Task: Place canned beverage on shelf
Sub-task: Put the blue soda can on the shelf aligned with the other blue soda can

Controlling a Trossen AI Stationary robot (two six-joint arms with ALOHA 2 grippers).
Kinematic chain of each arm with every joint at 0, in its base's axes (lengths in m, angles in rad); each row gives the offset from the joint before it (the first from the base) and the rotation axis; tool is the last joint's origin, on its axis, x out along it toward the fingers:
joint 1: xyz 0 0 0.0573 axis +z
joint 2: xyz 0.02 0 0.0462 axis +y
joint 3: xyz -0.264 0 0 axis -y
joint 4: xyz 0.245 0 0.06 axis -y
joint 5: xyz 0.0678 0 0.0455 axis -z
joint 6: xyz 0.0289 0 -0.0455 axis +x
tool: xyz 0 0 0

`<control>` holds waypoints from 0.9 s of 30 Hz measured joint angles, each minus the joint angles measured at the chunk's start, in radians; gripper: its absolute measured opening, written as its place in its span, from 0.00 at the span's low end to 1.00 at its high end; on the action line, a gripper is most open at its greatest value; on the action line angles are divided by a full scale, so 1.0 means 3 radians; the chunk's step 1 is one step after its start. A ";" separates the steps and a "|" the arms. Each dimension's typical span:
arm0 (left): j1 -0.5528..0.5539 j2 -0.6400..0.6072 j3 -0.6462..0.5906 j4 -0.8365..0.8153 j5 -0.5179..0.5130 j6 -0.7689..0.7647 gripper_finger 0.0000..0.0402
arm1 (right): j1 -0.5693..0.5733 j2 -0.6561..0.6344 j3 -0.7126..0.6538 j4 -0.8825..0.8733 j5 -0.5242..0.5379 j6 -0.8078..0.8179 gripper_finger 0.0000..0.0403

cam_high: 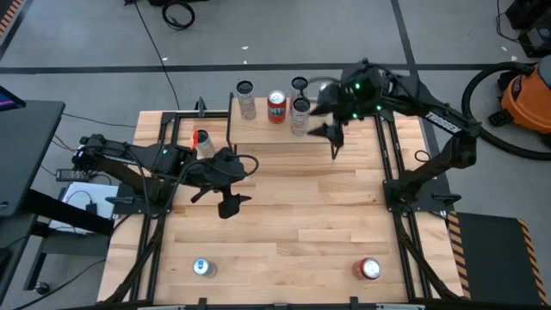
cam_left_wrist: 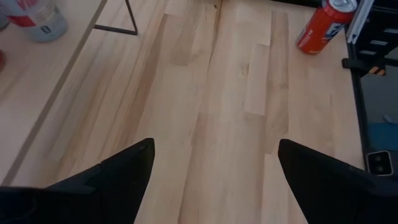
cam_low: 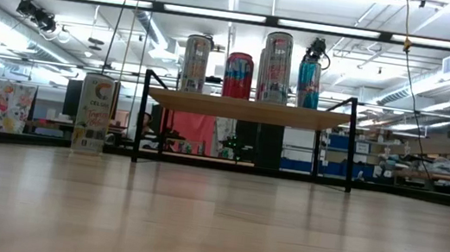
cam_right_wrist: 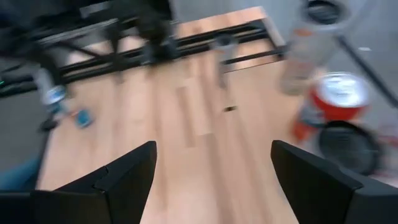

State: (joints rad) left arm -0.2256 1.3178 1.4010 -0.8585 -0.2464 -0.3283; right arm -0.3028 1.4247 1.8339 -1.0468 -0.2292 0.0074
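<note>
The shelf [cam_high: 267,131] stands at the table's far side, with several cans upright on its top board [cam_low: 249,110]: a tall silver one [cam_low: 196,64], a red one [cam_low: 238,75], another tall one [cam_low: 275,67] and a blue one [cam_low: 308,83]. A further can [cam_high: 204,142] stands on the table left of the shelf. My right gripper [cam_high: 329,138] hangs open by the shelf's right part, with nothing between its fingers [cam_right_wrist: 124,177]. My left gripper [cam_high: 231,182] is open over the table's middle, also without anything in it [cam_left_wrist: 214,162].
A silver-blue can [cam_high: 203,268] and a red can [cam_high: 370,269] stand near the table's near edge, left and right. Black frame rails [cam_high: 392,164] run along both table sides. Bare wood lies between the shelf and the near cans.
</note>
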 joint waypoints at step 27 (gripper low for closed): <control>-0.0001 0.0000 0.0000 0.0002 -0.0100 -0.0156 0.88 | 0.1227 0.0070 -0.0004 0.0017 0.0512 -0.0443 0.98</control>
State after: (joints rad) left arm -0.2258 1.3178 1.4010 -0.8579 -0.2764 -0.3750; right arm 0.0651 1.4456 1.8328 -1.0417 -0.0756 -0.1255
